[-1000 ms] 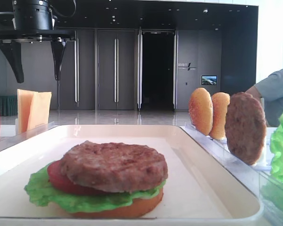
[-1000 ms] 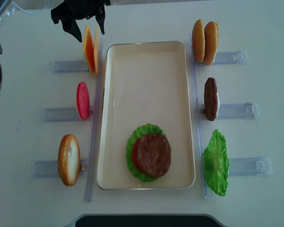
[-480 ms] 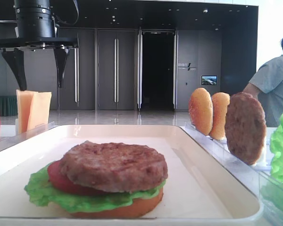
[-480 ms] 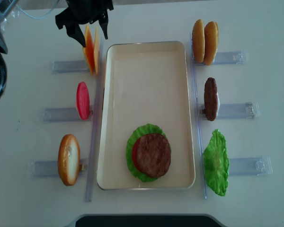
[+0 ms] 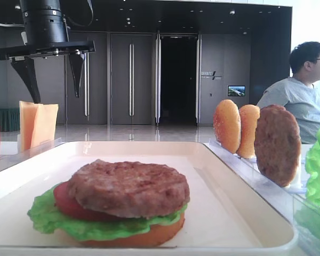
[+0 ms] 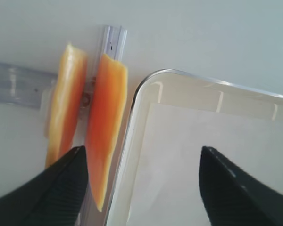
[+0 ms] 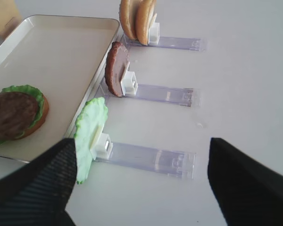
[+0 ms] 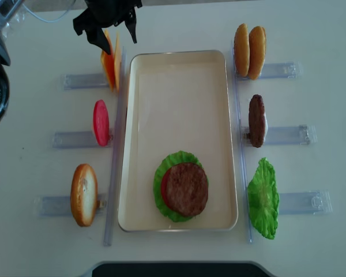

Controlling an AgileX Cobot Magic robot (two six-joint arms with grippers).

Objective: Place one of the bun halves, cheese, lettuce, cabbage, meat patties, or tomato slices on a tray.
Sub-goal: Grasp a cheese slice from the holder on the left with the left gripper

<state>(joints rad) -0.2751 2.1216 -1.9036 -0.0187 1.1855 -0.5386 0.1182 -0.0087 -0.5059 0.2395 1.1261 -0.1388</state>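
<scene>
Two cheese slices (image 8: 108, 62) stand upright in a clear holder left of the tray's far corner, also seen as cheese (image 5: 38, 125) and cheese (image 6: 106, 127). My left gripper (image 8: 112, 34) hangs open just above them. In its wrist view the left gripper (image 6: 141, 160) spans the inner slice and the tray's corner, holding nothing. The cream tray (image 8: 179, 104) carries a stack: bun half, lettuce, tomato and a meat patty (image 8: 185, 188) on top. My right gripper (image 7: 141, 183) is open over bare table beside the lettuce (image 7: 89, 134).
Right of the tray stand two bun halves (image 8: 249, 51), a patty (image 8: 256, 120) and a lettuce leaf (image 8: 262, 198) in clear holders. On the left stand a tomato slice (image 8: 101, 122) and a bun half (image 8: 83, 194). A seated person (image 5: 301, 101) is at the far right.
My left gripper has shifted right and slightly down, coming over the cheese slices with its jaws still wide. The person at the right has sat up into view.
</scene>
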